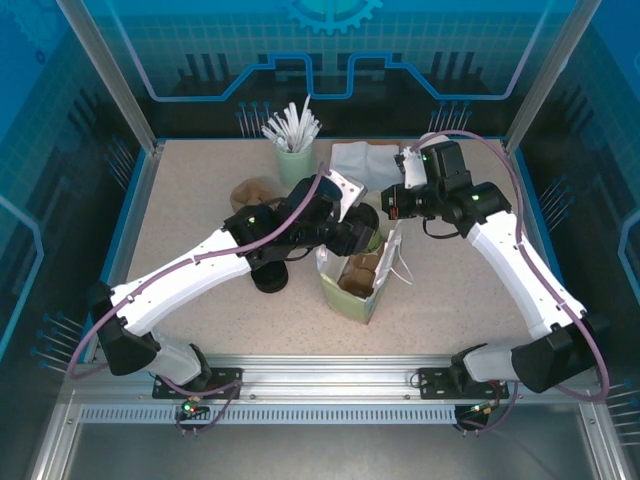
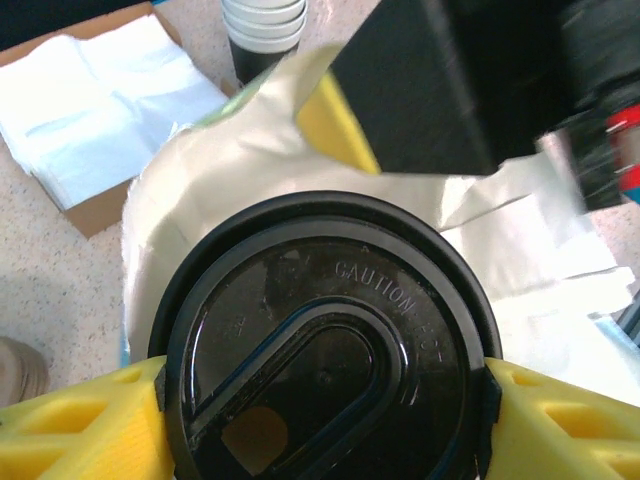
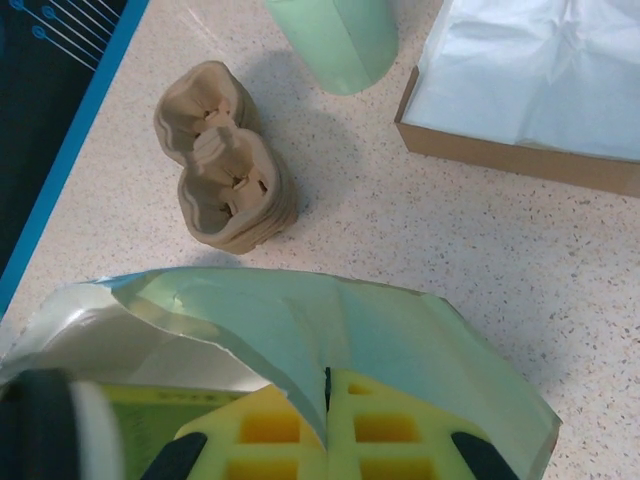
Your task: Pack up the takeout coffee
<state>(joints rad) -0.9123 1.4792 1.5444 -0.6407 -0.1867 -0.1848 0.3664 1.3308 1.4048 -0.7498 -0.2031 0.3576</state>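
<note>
The left wrist camera looks straight down on the takeout coffee. Its round black lid carries raised "CAUTION" lettering and sits directly over the mouth of the pale paper bag. The left gripper holds it, with a yellow finger pressed against each side of the lid. Whether the cup's base has reached the inside of the bag is hidden beneath the lid.

From the top camera the left gripper covers most of the takeout coffee. Just a greenish sliver shows at the bag's far rim, probably the cup body. A brown cardboard insert lies inside the bag.

The right wrist camera shows the right gripper closed tight, its yellow fingers pinching the bag's rim. In the top view the right gripper sits at the bag's far right corner.

Beyond the bag the right wrist camera also shows a stack of brown cup carriers, a green cup cut off by the frame edge, and a box of napkins.
</note>
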